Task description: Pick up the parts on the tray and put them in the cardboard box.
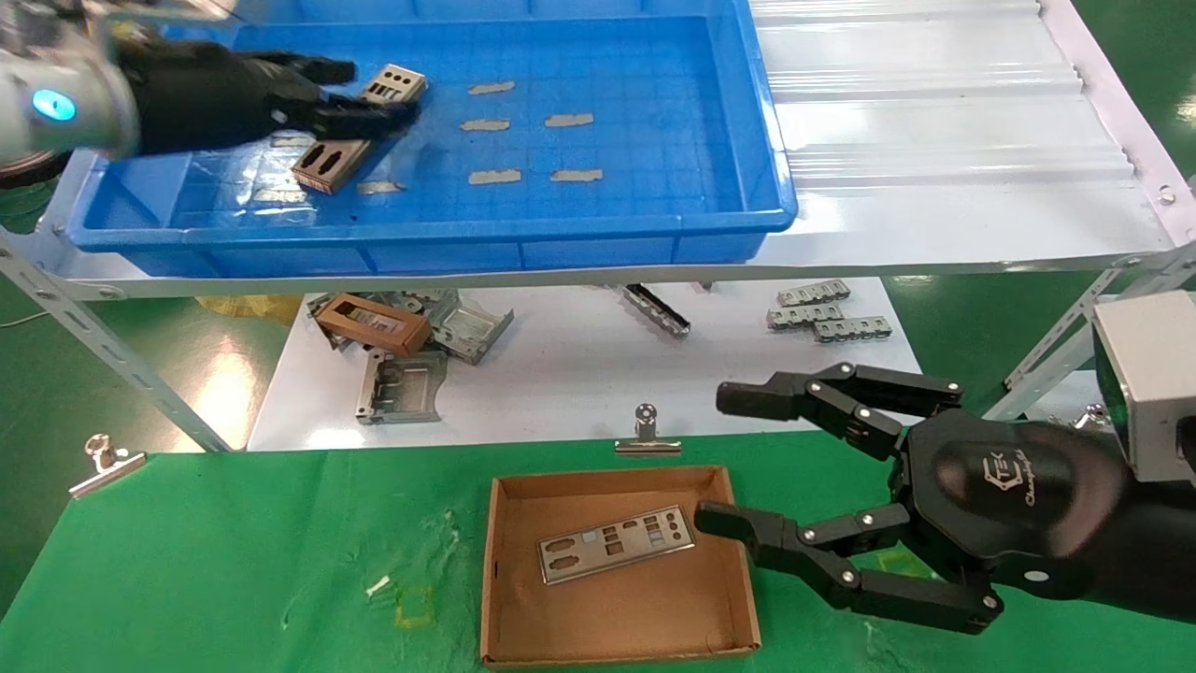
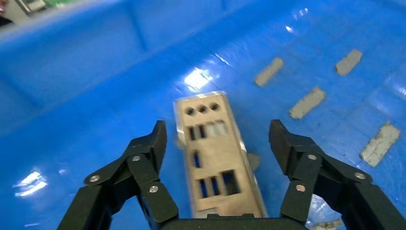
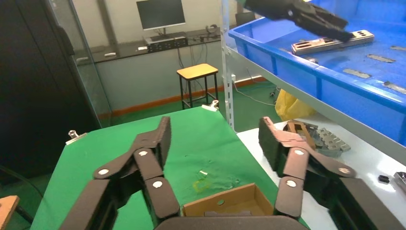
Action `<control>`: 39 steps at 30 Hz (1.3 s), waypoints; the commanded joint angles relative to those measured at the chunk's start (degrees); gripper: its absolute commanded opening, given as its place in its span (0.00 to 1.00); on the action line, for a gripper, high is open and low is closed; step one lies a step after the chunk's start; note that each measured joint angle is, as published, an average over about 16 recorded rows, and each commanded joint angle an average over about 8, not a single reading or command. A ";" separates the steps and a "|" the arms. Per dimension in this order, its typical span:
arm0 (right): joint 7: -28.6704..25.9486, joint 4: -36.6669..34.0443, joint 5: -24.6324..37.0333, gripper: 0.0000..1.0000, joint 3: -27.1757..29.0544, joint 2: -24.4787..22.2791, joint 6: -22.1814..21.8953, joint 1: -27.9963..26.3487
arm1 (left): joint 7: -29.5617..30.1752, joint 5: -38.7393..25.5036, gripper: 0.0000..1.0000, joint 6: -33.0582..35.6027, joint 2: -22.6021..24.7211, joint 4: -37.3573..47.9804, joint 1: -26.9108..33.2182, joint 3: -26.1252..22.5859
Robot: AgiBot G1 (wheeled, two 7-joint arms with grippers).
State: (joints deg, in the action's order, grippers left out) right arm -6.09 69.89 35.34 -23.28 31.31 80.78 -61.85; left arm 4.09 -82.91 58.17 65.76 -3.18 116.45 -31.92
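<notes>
One beige part (image 1: 329, 164) lies in the left part of the blue tray (image 1: 420, 224). My left gripper (image 1: 378, 91) is open over it, one finger on each side of the plate. In the left wrist view the part (image 2: 215, 163) sits lengthwise between the open fingers (image 2: 153, 143), untouched by either pad. A second part (image 1: 617, 542) lies flat in the cardboard box (image 1: 495, 579) on the green mat. My right gripper (image 1: 715, 458) is open and empty just to the right of the box; it also shows in the right wrist view (image 3: 214, 127), above the box (image 3: 230, 201).
Grey tape strips (image 1: 570, 120) are stuck to the tray floor. The white corrugated sheet (image 1: 934, 112) lies right of the tray. Below the shelf, a white board holds grey metal frames (image 1: 402, 383), a brown frame piece (image 1: 374, 322) and brackets (image 1: 827, 313). Metal clips (image 1: 645, 435) hold the mat's edge.
</notes>
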 commanded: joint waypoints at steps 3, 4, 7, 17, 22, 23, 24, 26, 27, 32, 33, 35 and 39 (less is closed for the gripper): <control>0.00 0.00 0.00 1.00 0.00 0.00 0.00 0.00 | -0.25 -0.03 0.00 0.86 -0.65 0.43 0.69 -0.02; 0.00 0.00 0.00 1.00 0.00 0.00 0.00 0.00 | -0.28 -0.07 0.00 0.85 -0.55 0.57 0.66 -0.04; 0.00 0.00 0.00 1.00 0.00 0.00 0.00 0.00 | -0.36 -0.17 0.00 0.51 -0.02 0.97 0.43 -0.12; 0.00 0.00 0.00 1.00 0.00 0.00 0.00 0.00 | -0.65 -0.38 0.01 -0.20 0.57 1.63 0.74 -0.26; 0.00 0.00 0.00 1.00 0.00 0.00 0.00 0.00 | -0.81 -0.47 0.00 -0.74 0.74 1.85 0.97 -0.32; 0.00 0.00 0.00 1.00 0.00 0.00 0.00 0.00 | -0.85 -0.47 0.00 -0.84 0.81 1.89 0.98 -0.32; 0.00 0.00 0.00 1.00 0.00 0.00 0.00 0.00 | -0.90 -0.43 0.00 -0.91 0.88 1.92 0.97 -0.29; 0.00 0.00 0.00 1.00 0.00 0.00 0.00 0.00 | -1.01 -0.31 0.00 -0.91 1.01 1.95 0.92 -0.21; 0.00 0.00 0.00 1.00 0.00 0.00 0.00 0.00 | -1.07 -0.25 0.04 -0.84 1.02 1.96 0.91 -0.16; 0.00 0.00 0.00 1.00 0.00 0.00 0.00 0.00 | -1.44 0.09 0.62 0.09 0.68 1.93 0.99 0.08; 0.00 0.00 0.00 1.00 0.00 0.00 0.00 0.00 | -1.58 0.21 0.75 0.26 0.58 1.90 0.98 0.16; 0.00 0.00 0.00 1.00 0.00 0.00 0.00 0.00 | -1.96 0.54 0.96 0.52 0.33 1.77 0.96 0.38; 0.00 0.00 0.00 1.00 0.00 0.00 0.00 0.00 | -2.99 1.50 1.00 1.14 -0.18 1.34 0.90 1.05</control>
State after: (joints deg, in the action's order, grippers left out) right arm -6.09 69.89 35.34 -23.28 31.31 80.78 -61.85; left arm 1.12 -81.61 59.33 65.63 -1.80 117.46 -31.01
